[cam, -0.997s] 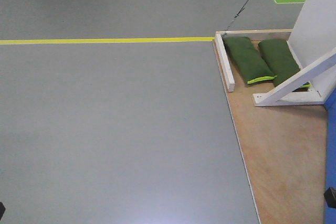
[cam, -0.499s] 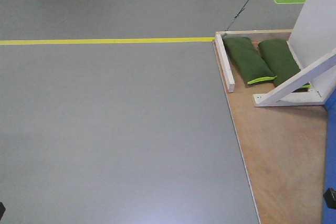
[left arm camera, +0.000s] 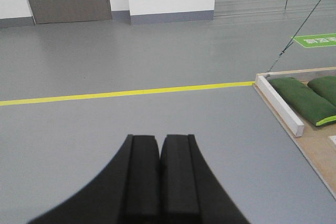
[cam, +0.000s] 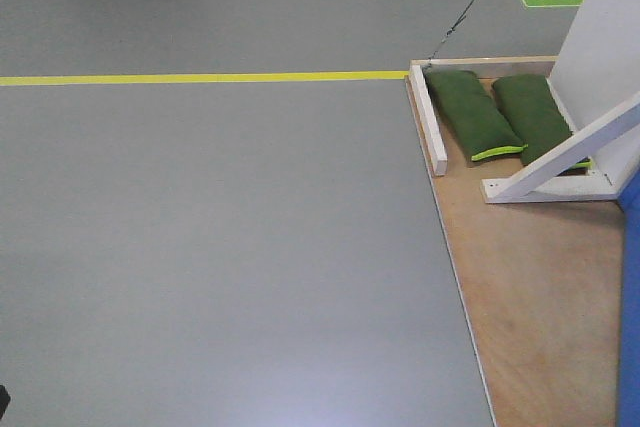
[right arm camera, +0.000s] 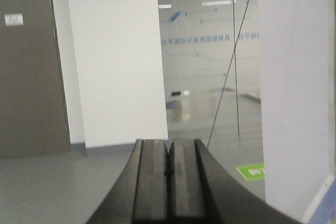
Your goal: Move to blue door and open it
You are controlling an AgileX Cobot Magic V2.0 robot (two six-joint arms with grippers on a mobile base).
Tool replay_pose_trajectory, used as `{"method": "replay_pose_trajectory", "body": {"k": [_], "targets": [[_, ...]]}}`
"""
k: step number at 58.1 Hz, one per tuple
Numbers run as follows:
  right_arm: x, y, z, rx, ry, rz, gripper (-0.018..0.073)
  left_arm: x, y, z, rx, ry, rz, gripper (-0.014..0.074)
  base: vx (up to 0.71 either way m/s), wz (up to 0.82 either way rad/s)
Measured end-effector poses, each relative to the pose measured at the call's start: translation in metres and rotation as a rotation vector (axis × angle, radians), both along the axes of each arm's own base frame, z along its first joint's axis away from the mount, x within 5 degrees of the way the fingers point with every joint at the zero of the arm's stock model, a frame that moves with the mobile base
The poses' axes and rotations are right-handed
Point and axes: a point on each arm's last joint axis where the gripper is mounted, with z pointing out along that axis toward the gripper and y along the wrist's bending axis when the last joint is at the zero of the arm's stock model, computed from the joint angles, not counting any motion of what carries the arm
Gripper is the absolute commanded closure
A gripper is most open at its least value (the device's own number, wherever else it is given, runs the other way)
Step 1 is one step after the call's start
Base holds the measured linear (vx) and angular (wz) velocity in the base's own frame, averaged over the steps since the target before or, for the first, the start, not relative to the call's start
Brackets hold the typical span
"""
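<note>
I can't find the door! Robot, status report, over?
Shut, empty: left gripper, right gripper. Sliver of blue door at right edge, handle unseen. Beside it: white brace, green sandbags on wooden platform.

Frame right, a platform (cam: 540,287) bears two bags (cam: 475,112) side by side at top, a brace (cam: 565,162) just below them, the door (cam: 630,327) at right edge.
</note>
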Motion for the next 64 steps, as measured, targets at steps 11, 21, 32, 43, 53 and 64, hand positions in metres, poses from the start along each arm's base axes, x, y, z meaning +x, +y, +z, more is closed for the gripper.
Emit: {"method": "replay_pose_trajectory", "body": {"k": [11, 21, 32, 43, 53, 64], "targets": [[-0.009, 0.001, 0.077, -0.002, -0.141, 0.004, 0.0551, 0.0, 0.0, 0.0, 0.0, 0.0, 0.0, 0.0524, 0.0, 0.0], [-0.005, 0.001, 0.154, -0.01, -0.244, 0.006, 0.0551, 0.0, 0.0, 0.0, 0.0, 0.0, 0.0, 0.0524, 0.0, 0.0], [0.024, -0.006, 0.22, 0.069, -0.296, -0.025, 0.0551, 0.0, 0.0, 0.0, 0.0, 0.0, 0.0, 0.0524, 0.0, 0.0], [0.036, -0.038, 0.274, 0.325, -0.545, -0.174, 0.0551, 0.0, 0.0, 0.0, 0.0, 0.0, 0.0, 0.0524, 0.0, 0.0], [0.019, -0.08, 0.295, 0.566, -0.927, -0.349, 0.0551, 0.0, 0.0, 0.0, 0.0, 0.0, 0.0, 0.0524, 0.0, 0.0], [-0.005, -0.116, 0.295, 0.703, -1.248, -0.525, 0.0551, 0.0, 0.0, 0.0, 0.0, 0.0, 0.0, 0.0524, 0.0, 0.0]]}}
